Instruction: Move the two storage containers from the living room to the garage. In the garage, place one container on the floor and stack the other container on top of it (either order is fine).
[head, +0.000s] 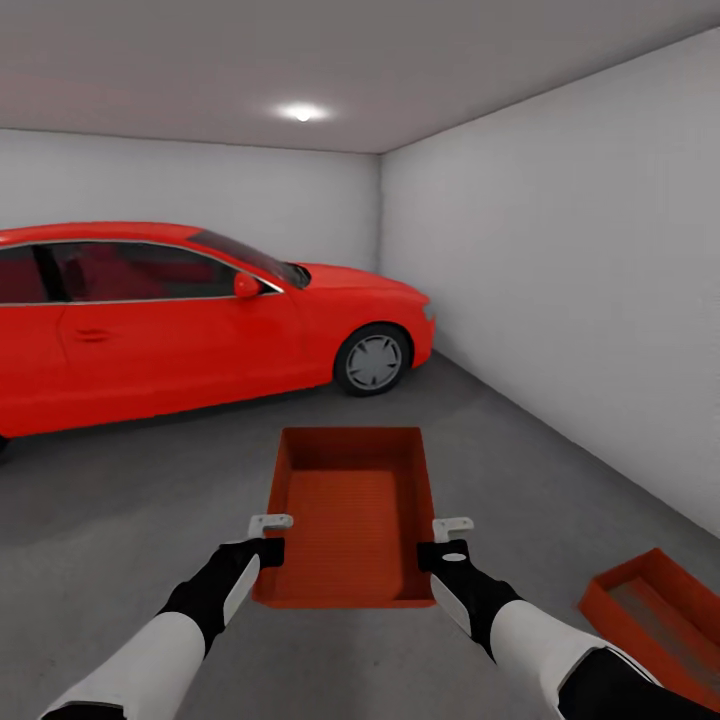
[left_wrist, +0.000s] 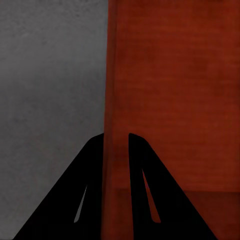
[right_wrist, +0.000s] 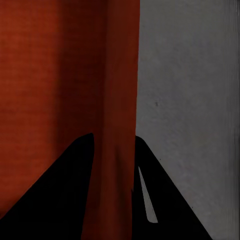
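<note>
I am in the garage, holding one orange-red storage container (head: 350, 520) in front of me above the dark grey floor (head: 120, 520). My left gripper (head: 268, 553) is shut on its left wall (left_wrist: 116, 100), one finger on each side. On the opposite wall (right_wrist: 120, 100) my right gripper (head: 432, 556) is shut the same way. The other storage container (head: 665, 615) rests on the floor at the lower right, partly cut off by the picture's edge and by my right arm.
A red car (head: 200, 320) stands across the left and middle, a short way beyond the held box. A plain white wall (head: 560, 260) runs along the right side. Open floor lies between me and the car.
</note>
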